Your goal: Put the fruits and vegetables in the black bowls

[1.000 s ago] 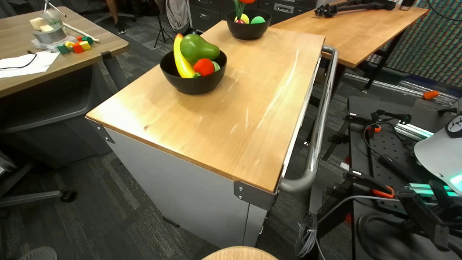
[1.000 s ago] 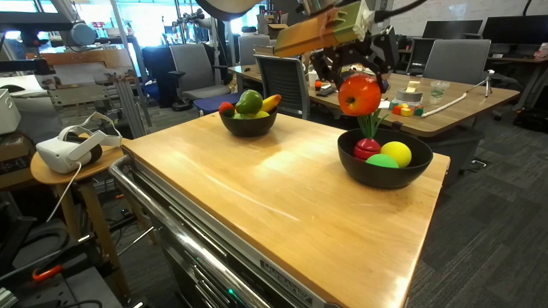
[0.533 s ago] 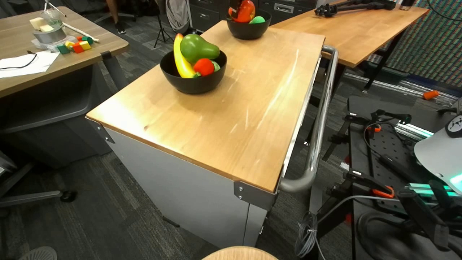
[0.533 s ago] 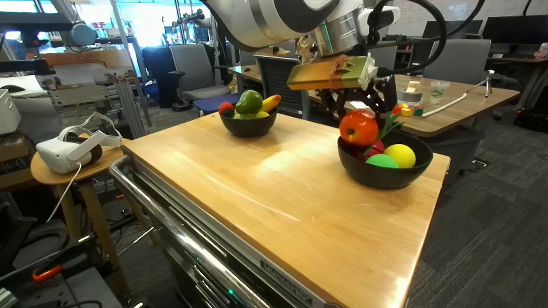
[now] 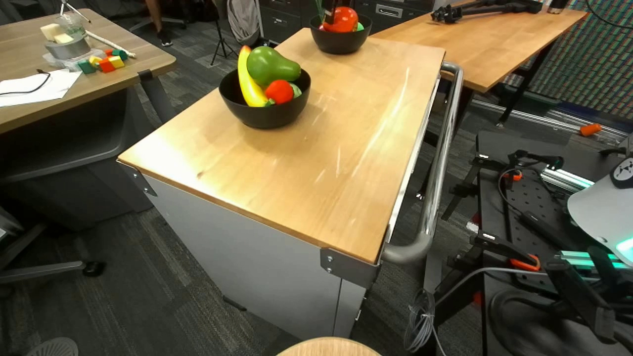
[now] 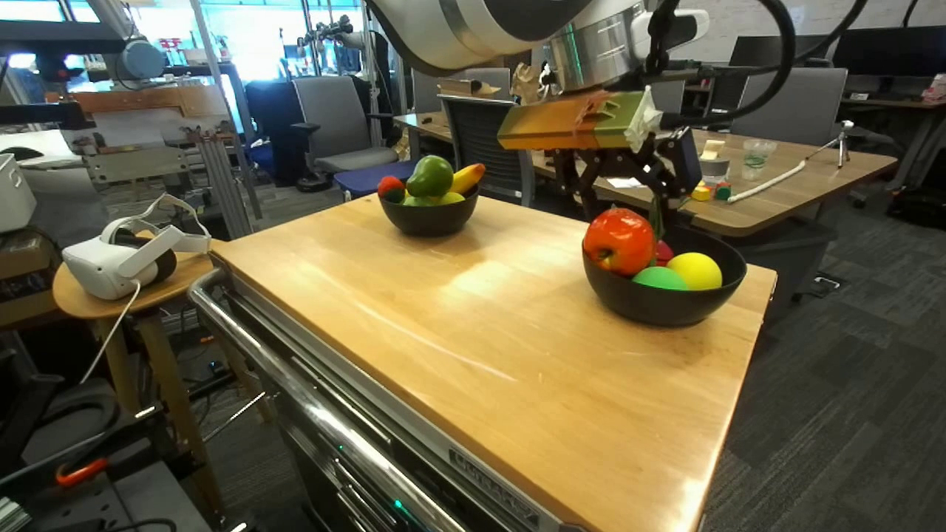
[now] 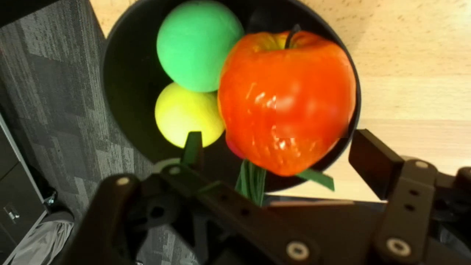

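Presently, the glossy red apple (image 7: 287, 99) rests in the round black bowl (image 6: 665, 307) below the spread, unladen black two-finger gripper (image 7: 281, 154). The second black bowl (image 5: 267, 117) is filled; only retraction appears outstanding.

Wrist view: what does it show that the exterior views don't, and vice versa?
Wrist view only: both fingertips of the hand clearly at once, spread apart.
Exterior views only: the banana bowl with its banana and green pear-shaped fruit, plus the metal rail; also, in an exterior view, a white headset.
Shared: the apple bowl, red apple, green ball, green leaves and wooden worktop. The yellow ball shows in the wrist view and in an exterior view.
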You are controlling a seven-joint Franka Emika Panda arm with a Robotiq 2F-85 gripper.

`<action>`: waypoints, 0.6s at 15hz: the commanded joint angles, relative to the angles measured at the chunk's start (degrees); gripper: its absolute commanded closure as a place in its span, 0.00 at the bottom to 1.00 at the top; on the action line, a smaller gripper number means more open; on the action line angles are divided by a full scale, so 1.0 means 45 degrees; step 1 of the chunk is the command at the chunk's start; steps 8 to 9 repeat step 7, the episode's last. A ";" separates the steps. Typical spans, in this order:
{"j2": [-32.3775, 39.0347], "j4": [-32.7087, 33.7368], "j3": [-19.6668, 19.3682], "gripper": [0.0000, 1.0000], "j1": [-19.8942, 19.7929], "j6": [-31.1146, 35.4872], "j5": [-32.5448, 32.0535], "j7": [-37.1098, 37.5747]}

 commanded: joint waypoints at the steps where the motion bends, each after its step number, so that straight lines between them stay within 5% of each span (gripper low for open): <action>1: -0.1871 -0.0229 -0.0093 0.00 0.0249 0.0409 -0.0558 -0.0483; 4: -0.3416 -0.0291 -0.0240 0.00 0.0578 0.0470 -0.2315 -0.0303; 5: -0.2252 0.0152 -0.0117 0.00 0.0348 0.0211 -0.1544 -0.0275; 9: -0.3090 0.0067 -0.0097 0.00 0.0418 0.0186 -0.1969 -0.0284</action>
